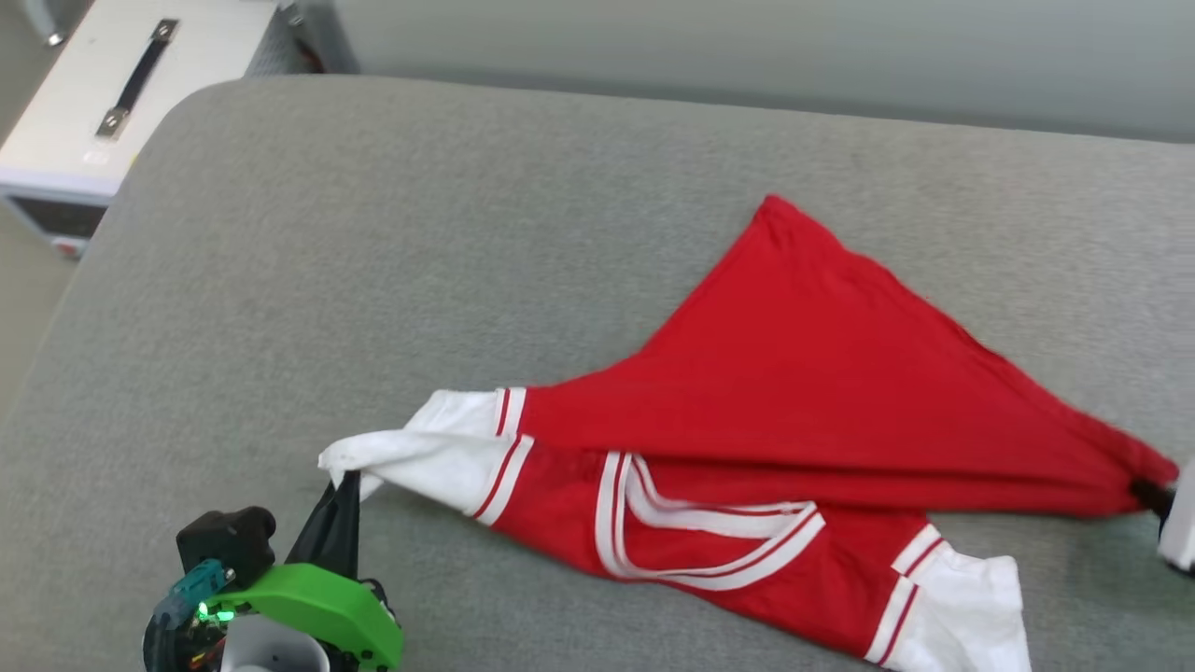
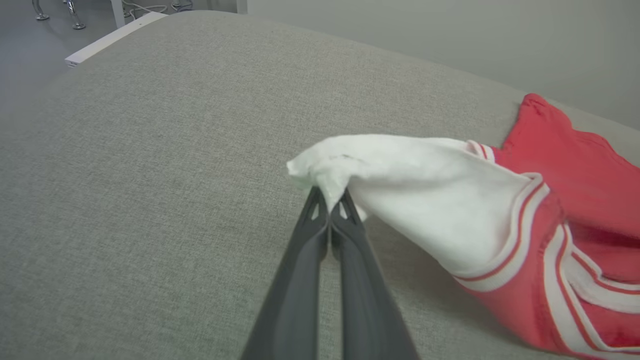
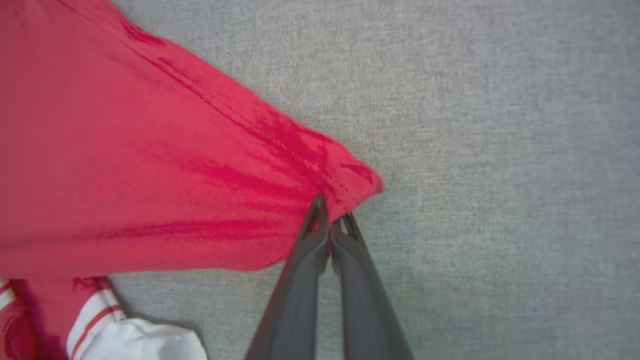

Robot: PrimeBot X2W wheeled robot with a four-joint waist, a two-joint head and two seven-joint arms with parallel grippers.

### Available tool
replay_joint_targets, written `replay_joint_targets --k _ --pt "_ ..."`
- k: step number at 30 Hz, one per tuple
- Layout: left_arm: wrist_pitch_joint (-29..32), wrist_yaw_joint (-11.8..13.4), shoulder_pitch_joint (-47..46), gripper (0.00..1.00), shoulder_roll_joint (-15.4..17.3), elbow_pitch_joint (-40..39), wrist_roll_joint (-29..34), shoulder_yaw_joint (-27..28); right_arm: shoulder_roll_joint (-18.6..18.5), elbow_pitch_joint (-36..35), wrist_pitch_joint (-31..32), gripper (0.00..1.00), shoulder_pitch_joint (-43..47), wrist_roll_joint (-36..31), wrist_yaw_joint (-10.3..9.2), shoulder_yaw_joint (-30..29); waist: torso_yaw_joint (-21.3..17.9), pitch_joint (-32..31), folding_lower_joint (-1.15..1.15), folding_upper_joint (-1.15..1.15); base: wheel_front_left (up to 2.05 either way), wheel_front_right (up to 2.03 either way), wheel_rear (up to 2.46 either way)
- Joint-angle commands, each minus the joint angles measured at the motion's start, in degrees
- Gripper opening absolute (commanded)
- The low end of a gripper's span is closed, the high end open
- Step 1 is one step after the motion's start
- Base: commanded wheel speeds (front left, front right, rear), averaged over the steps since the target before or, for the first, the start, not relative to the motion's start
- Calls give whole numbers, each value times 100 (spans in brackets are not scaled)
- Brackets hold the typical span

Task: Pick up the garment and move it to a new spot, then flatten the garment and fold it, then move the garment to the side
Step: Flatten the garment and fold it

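Observation:
The garment (image 1: pixel 803 392), a red jersey with white sleeves and a striped collar, lies stretched across the grey cushion, partly folded over itself, print hidden. My left gripper (image 1: pixel 347 481) at the lower left is shut on the tip of a white sleeve (image 2: pixel 400 185); the left wrist view shows its fingers (image 2: pixel 310 240) pinching that cloth at the gripper's tip (image 2: pixel 329 197). At the right edge my right gripper (image 1: pixel 1146 490) is shut on a red hem corner (image 3: pixel 350 185), as the right wrist view shows at its tip (image 3: pixel 331 212). The second white sleeve (image 1: pixel 962 607) lies at the lower right.
The grey upholstered surface (image 1: pixel 373 261) stretches wide, with bare room to the left and behind the jersey. A white case with a black handle (image 1: pixel 121 84) stands beyond the back left corner. A pale wall runs along the far side.

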Motion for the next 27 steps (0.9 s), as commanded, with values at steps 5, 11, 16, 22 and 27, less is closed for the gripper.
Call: replay_joint_targets --k 5,11,16,22,27 --pt "25 101 266 0 118 1 -118 121 394 -763 -68 0 1115 -15 -6 -358 -670 -487 0 0 0 0 0" --pt "70 128 377 0 155 20 -199 155 1080 -1510 -36 0 2230 -147 -6 -890 -813 -533 0 0 0 0 0" --pt "85 118 363 0 165 61 -220 148 1723 -1898 39 0 2941 -306 -6 -1162 -845 -533 0 0 0 0 0" --pt "97 102 331 0 151 91 -234 118 2023 -1946 -159 82 3095 -378 -6 -1141 -868 -524 0 0 0 0 0" --pt "128 95 273 0 162 83 -225 89 1998 -2029 -715 100 2854 -566 -6 -971 -857 -500 0 0 0 0 0"
